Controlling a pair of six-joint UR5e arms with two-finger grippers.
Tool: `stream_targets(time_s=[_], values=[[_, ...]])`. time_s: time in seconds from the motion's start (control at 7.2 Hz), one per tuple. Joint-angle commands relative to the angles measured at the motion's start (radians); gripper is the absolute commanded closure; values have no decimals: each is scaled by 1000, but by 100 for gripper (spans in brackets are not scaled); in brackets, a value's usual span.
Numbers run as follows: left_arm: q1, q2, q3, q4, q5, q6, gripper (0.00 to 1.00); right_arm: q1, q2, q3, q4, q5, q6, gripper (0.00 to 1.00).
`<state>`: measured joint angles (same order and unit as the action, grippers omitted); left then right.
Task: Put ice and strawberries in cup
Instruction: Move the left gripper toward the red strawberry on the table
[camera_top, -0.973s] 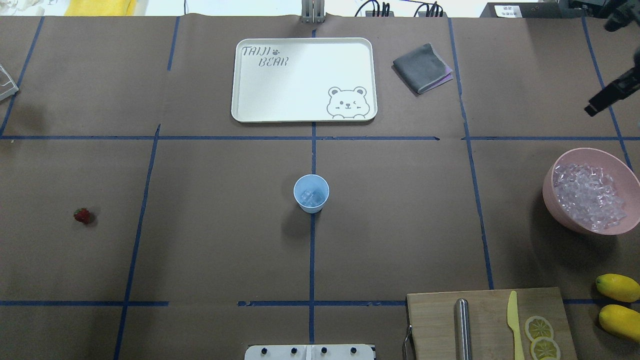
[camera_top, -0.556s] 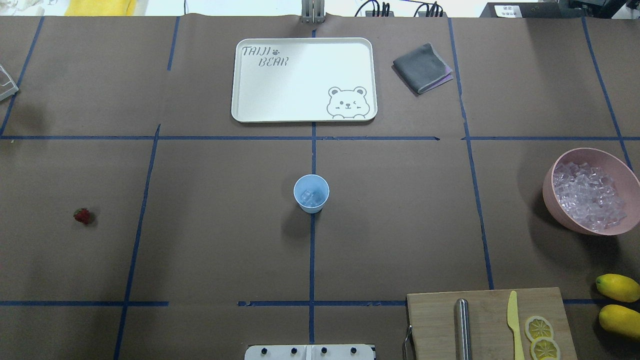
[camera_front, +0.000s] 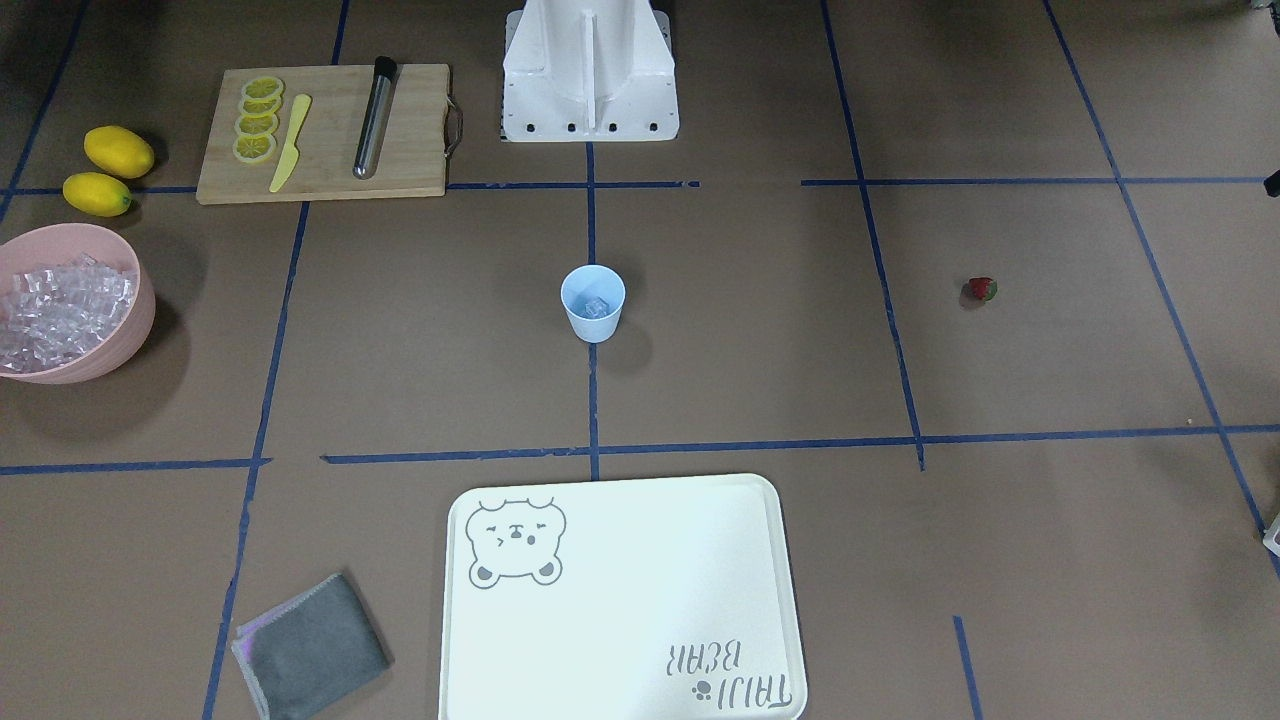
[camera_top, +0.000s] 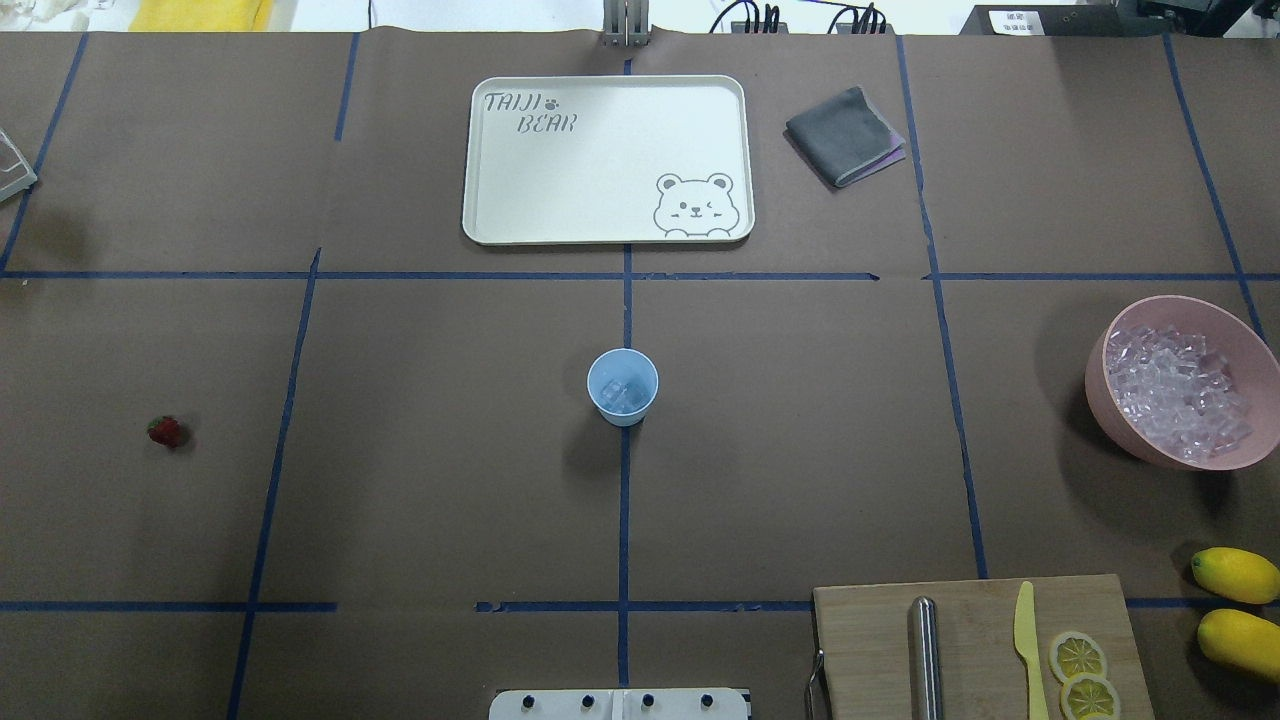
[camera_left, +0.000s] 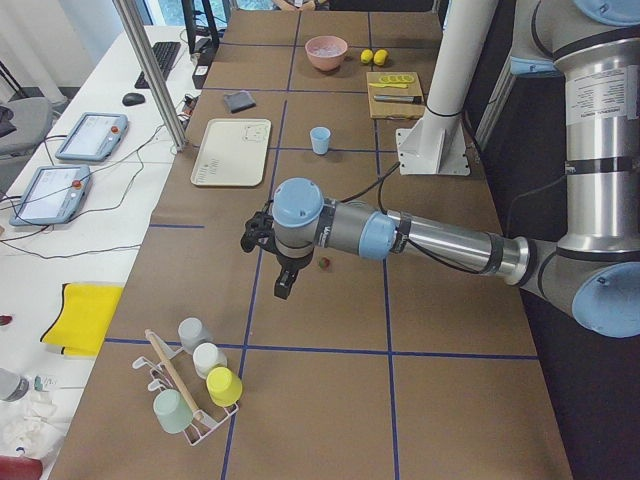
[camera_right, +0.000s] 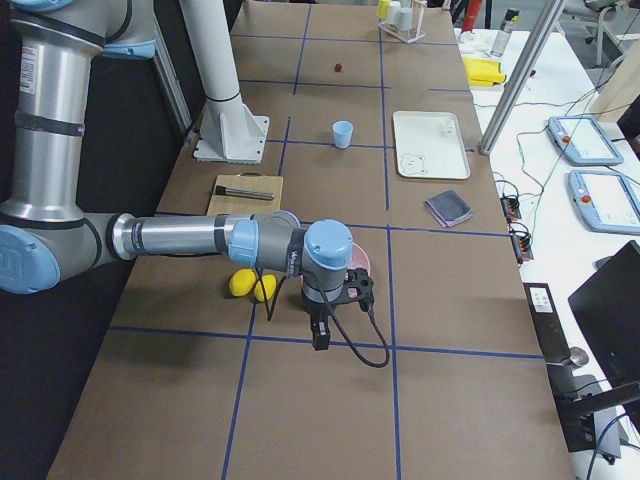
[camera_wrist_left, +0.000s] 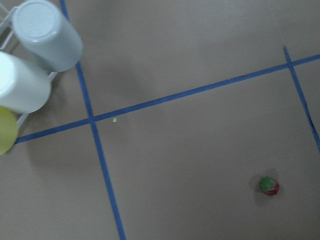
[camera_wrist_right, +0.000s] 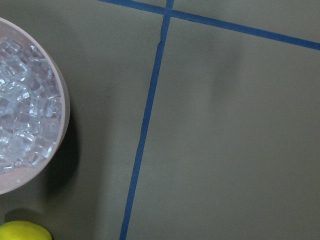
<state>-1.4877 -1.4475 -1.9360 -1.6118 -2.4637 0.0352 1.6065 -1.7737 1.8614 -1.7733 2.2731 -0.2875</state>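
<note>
**Two tools out at the tabletop ends, grip state unreadable**

- Cup (camera_top: 622, 387): upright at the centre of the tabletop (camera_top: 450, 480), on a blue tape line between two crossings. A few clear ice (camera_top: 622, 396) cubes lie in the bottom. No tool is near it.
- Strawberry (camera_top: 166, 431): lies alone on the bare tabletop, well apart from the cup on the robot's left side. In the left wrist view it sits low and right, green cap facing the camera.
- Pink bowl (camera_top: 1108, 420): far right side, heaped with more ice cubes. Two lemons (camera_top: 1235, 575) sit near it, toward the robot.
- Cutting board (camera_top: 865, 640): front right, carrying a metal rod (camera_top: 925, 655), a yellow knife (camera_top: 1027, 640) and lemon slices (camera_top: 1078, 656).
- White bear tray (camera_top: 600, 165): far side of the cup, nothing on it. A grey cloth (camera_top: 843, 135) lies just beside it to the right.
- Left tool (camera_left: 285, 283): hangs above the tabletop close to the strawberry, seen only from the side camera. Cannot tell how wide it is or whether it holds anything. A rack of upturned cups (camera_left: 195, 390) stands beyond it at the table end.
- Right tool (camera_right: 320, 333): hangs above the tabletop next to the pink bowl, again seen only from a side camera, so opening and contents cannot be told. Its wrist view shows the bowl rim, the ice and part of a lemon.
</note>
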Motion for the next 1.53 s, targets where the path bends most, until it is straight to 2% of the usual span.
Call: stream_targets(time_s=[0.0,0.28,0.42,0.83,0.97,1.25,1.39], values=[[175,-4,-119,-2,104,-320,0,4,-3,13,0,0,7,0],[268,-2,-185,-5,135,-530,0,4,-3,16,0,2,10,0],[312,-1,-195,-10,191,-549,0,4,-3,16,0,2,10,0],[438,4,-179,-49,278,-644,0,4,-3,18,0,2,10,0],[473,6,-126,-127,279,-662,0,4,-4,18,0,2,10,0],[526,-1,39,-393,282,-780,0,4,-4,16,0,2,10,0],[555,-5,95,-466,302,-805,0,4,-3,15,0,2,10,0]])
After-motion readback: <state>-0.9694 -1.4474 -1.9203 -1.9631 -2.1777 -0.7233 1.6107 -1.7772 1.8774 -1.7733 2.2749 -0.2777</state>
